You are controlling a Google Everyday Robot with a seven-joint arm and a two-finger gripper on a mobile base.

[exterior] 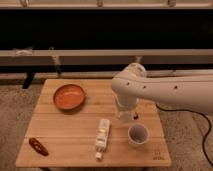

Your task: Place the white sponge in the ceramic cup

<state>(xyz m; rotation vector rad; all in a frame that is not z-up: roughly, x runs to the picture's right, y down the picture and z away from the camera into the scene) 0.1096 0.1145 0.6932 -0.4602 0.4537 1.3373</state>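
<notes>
1. The gripper (124,116) hangs high over the right half of the wooden table (55,131), under the bulky white arm (165,90), with its fingers closed.
2. The ceramic cup (138,134) stands upright near the front right, just beside the gripper.
3. The white sponge cannot be made out, and whether the gripper holds it is unclear.
4. A white tube (102,137) lies left of the cup.
5. An orange-red bowl (69,96) sits at the back left.

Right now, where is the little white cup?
In the camera view, the ceramic cup stands front right on the table, right of the white tube, just in front of the gripper over the table.
</notes>
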